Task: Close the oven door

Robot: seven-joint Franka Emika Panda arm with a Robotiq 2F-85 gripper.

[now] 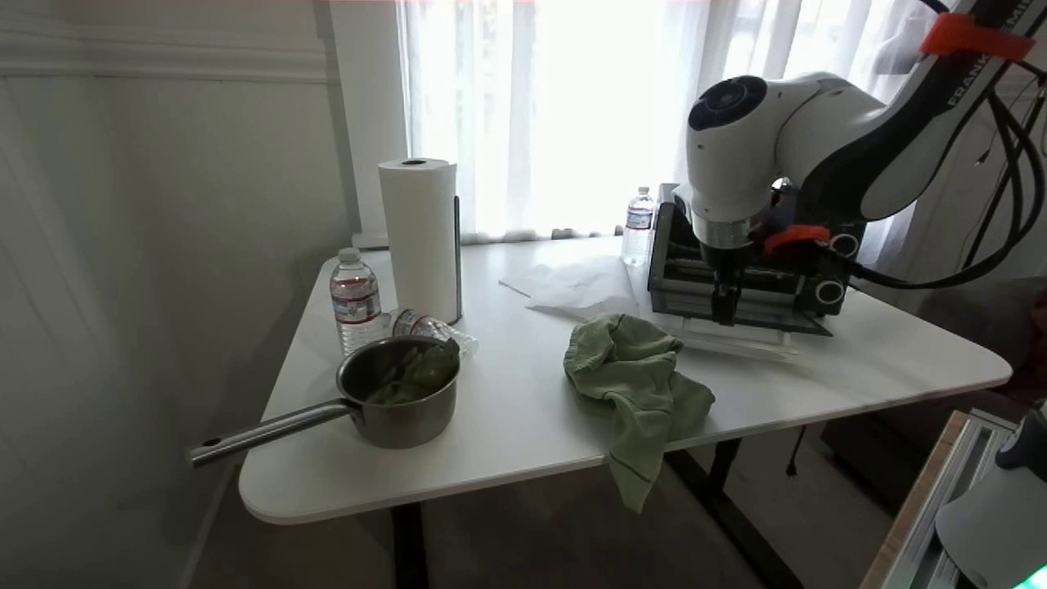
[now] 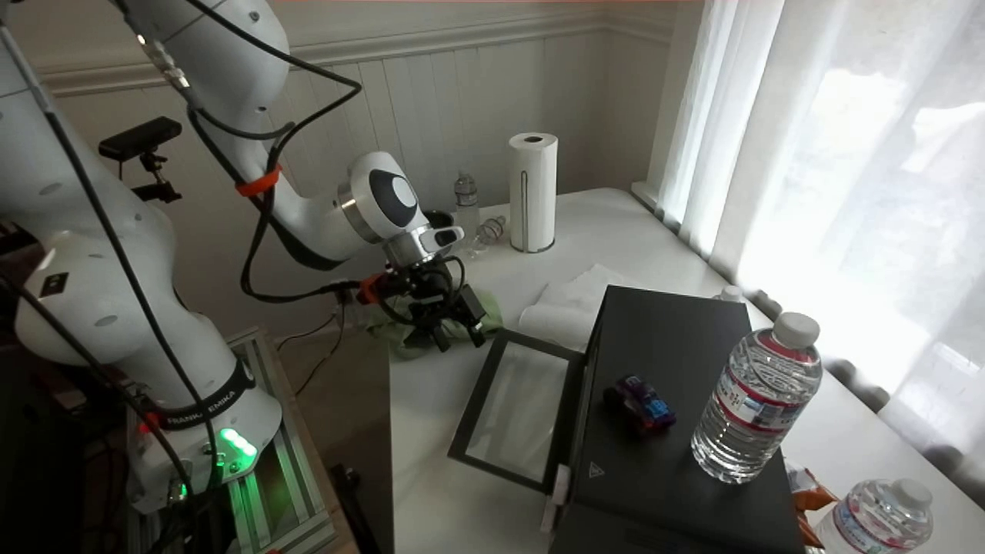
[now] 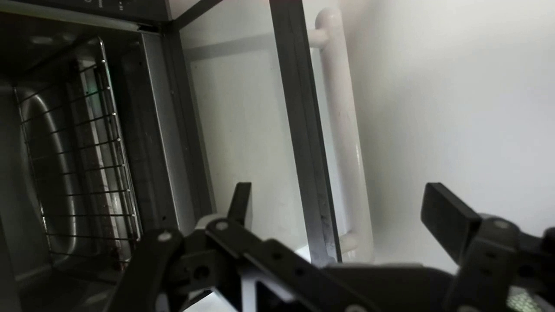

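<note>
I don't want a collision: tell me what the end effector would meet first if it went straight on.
Likely the open oven door, near its pale handle; depth is hard to judge in the wrist view.

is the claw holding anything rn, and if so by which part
Nothing is held: the claw is open, jaws apart, gripping neither the oven door nor its handle.

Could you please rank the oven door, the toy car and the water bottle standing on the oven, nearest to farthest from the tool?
From the tool, in an exterior view:
1. Oven door: folded down at the front of the oven.
2. Toy car: on top, door side.
3. Water bottle: on top, toward the back.
</note>
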